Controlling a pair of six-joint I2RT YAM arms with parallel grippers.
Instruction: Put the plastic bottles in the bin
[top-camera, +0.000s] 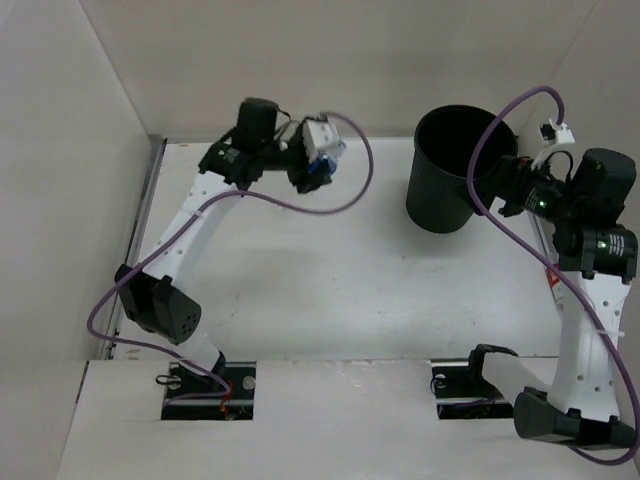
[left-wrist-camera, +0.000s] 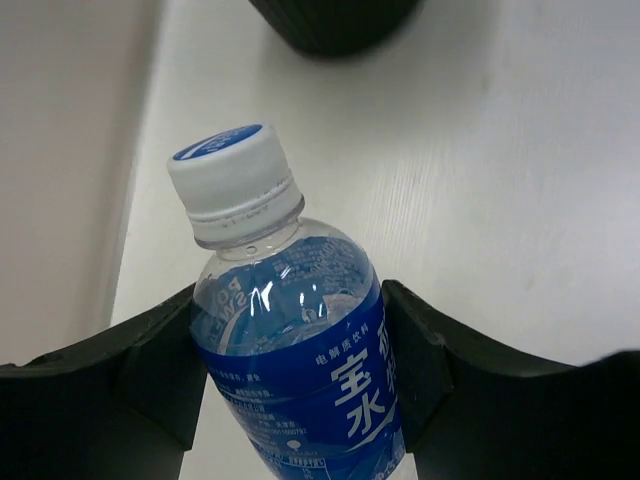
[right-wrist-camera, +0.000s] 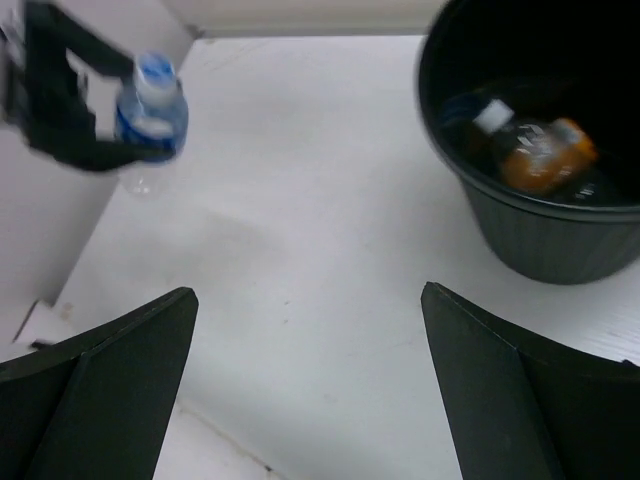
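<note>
— Blue-labelled bottle (left-wrist-camera: 280, 300) with the white cap, right up close: what holds it?
— Left end effector (left-wrist-camera: 296, 335), fingers clamped on both sides of the label, cap tilted up and left.
— And the bin (right-wrist-camera: 540, 240)?
— Upright at the far right of the worktop (top-camera: 330, 280), well apart from that bottle. Inside lies a blurred orange-labelled bottle (right-wrist-camera: 492, 116) with a white cap.
— The arms?
— Left arm stretched over the far middle of the worktop. Right arm runs up the right edge, wrist beside the bin; right end effector (right-wrist-camera: 305, 350) gapes wide, holding nothing.
</note>
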